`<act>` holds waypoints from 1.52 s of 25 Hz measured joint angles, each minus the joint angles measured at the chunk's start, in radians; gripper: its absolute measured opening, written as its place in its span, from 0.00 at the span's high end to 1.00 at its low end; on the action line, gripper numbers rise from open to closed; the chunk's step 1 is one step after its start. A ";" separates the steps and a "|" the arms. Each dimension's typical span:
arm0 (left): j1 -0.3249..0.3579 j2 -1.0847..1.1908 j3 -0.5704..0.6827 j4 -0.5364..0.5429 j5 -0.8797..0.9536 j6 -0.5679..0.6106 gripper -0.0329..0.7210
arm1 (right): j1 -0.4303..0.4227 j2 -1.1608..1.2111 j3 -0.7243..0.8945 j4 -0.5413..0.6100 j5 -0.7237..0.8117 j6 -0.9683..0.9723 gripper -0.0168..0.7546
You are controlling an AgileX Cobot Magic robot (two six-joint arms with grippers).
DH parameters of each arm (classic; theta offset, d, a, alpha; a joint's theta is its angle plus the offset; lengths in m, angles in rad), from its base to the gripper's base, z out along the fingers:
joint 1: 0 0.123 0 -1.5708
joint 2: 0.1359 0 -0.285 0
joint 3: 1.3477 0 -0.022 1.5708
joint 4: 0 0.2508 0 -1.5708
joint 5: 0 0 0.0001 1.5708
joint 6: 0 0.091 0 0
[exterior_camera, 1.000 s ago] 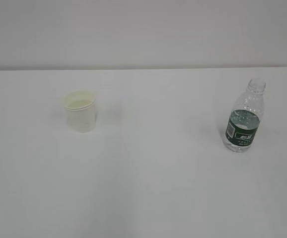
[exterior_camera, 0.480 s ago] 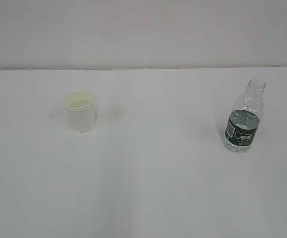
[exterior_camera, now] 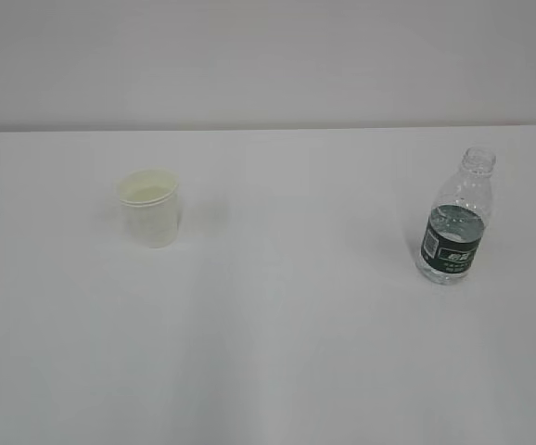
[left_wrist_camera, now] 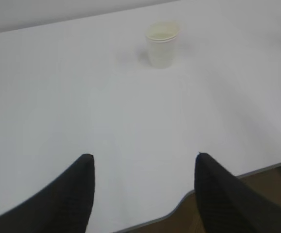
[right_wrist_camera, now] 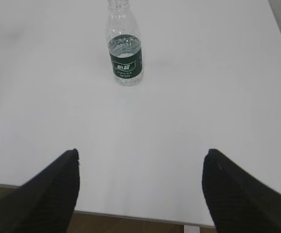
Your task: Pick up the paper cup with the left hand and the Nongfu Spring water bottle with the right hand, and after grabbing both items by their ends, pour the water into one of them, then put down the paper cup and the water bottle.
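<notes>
The left hand point(left_wrist_camera: 143, 162) has its jaws wide apart and holds nothing, high over the near edge of the white table point(exterior_camera: 277, 352). The cup point(left_wrist_camera: 162, 43) stands far ahead of it, upright on the left side. It is pale yellow inside. The right hand point(right_wrist_camera: 140, 158) is wide open and empty too. The bottle point(right_wrist_camera: 124, 46) stands far ahead on the right, upright with no cap. Its dark green label has white print too small to read. There is water inside it.

A bare test bench — plain white table point(exterior_camera: 277, 352) against a blank pale wall point(exterior_camera: 268, 56).
</notes>
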 joint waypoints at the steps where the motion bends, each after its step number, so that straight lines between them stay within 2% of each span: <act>1: 0.000 0.000 0.011 0.000 0.002 0.000 0.35 | 0.000 -0.004 0.010 0.002 -0.007 0.000 0.22; 16: 0.000 0.000 0.071 0.026 -0.018 -0.003 0.36 | 0.000 -0.033 0.055 0.010 -0.034 0.000 0.22; 33: 0.000 0.000 0.080 0.034 -0.039 -0.003 0.36 | 0.000 -0.033 0.079 0.014 -0.008 0.000 0.22; 38: 0.000 0.000 0.080 0.034 -0.039 -0.003 0.39 | 0.000 -0.033 0.079 0.014 -0.008 0.000 0.22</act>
